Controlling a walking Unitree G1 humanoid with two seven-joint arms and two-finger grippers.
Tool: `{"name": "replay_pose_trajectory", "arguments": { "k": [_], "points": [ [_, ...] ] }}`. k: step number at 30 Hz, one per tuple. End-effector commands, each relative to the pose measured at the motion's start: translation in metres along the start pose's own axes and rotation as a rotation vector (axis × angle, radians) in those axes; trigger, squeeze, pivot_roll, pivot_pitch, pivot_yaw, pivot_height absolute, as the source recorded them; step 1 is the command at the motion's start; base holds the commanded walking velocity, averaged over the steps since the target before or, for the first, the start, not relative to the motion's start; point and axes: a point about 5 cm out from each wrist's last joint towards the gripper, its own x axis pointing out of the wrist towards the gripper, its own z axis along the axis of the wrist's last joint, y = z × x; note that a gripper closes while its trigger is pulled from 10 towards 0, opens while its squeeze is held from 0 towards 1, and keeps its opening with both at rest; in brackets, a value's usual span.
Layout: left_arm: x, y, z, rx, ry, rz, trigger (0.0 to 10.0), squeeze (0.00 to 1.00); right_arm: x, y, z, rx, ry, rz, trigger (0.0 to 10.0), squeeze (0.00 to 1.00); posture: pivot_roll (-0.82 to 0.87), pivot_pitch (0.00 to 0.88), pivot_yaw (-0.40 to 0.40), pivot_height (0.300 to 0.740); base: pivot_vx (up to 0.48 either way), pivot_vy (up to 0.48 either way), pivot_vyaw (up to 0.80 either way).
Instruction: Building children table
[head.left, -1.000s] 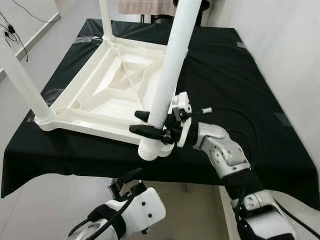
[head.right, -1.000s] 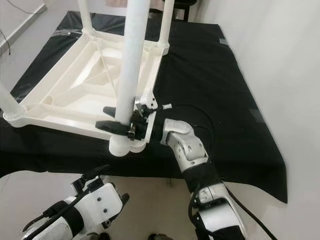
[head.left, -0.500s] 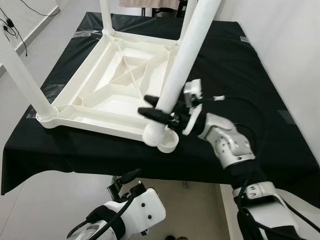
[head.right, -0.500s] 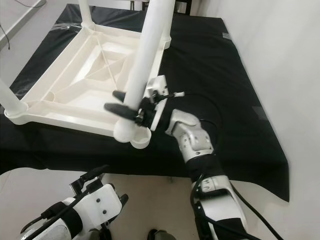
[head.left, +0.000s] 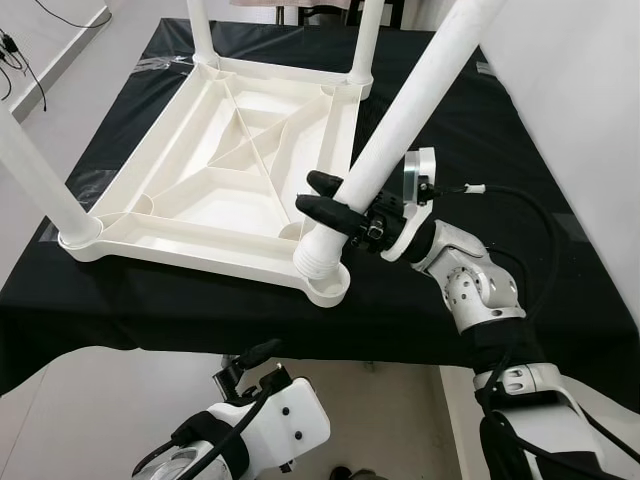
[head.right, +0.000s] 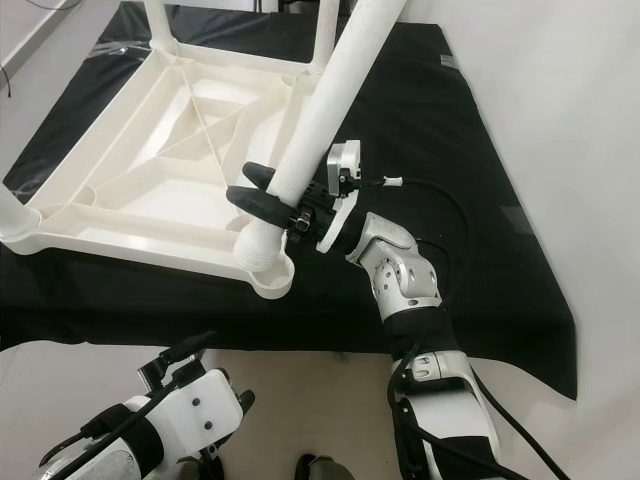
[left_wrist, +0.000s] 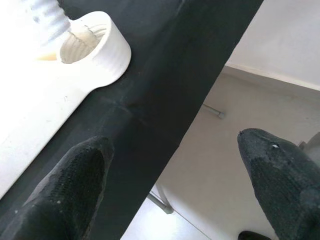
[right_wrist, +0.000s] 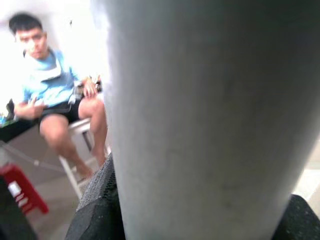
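One white table leg (head.left: 400, 130) is the thing in work: a long tube, tilted, with its threaded lower end at the corner socket (head.left: 328, 285) of the upturned white tabletop (head.left: 230, 190) and its upper end leaning away toward 1 o'clock. The threads seem to rest at the mouth of the socket, a little to the 11 o'clock side of it, and not yet screwed in; I cannot tell if they have caught. The tabletop lies underside up on a desk covered with a black cloth (head.left: 500, 130), and the socket is at the corner nearest to the robot. Other legs already stand in the other corners.

The right tool (head.left: 335, 205) is closed around the leg just above the threads, one black finger on each side of the tube. From this tool the socket lies straight below, toward 6 o'clock. My judgement is that the coming move depends on bringing the long axis of the leg upright over the socket. The right arm is much nearer; the left tool (left_wrist: 175, 185) is held in front of the desk edge with its fingers apart, holding nothing.

In the right wrist view a person sits on a stool (right_wrist: 75, 130) behind the leg. I can read no label or writing.
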Motion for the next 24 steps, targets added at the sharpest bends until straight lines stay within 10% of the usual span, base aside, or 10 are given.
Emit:
{"name": "replay_pose_trajectory", "arguments": {
  "k": [1, 24],
  "points": [
    [-0.005, -0.001, 0.000, -0.002, 0.006, -0.011, 10.0, 0.00, -0.001, 0.003, -0.008, -0.020, 0.039, 0.016, 10.0, 0.00, 0.00, 0.256, -0.083, 0.740, 0.000, 0.000, 0.00],
    [-0.002, -0.006, -0.005, -0.039, 0.025, -0.029, 10.0, 0.00, -0.019, -0.004, -0.024, -0.054, 0.140, -0.013, 10.0, 0.00, 0.06, 0.246, -0.062, 0.740, 0.000, 0.000, 0.00]
  ]
}}
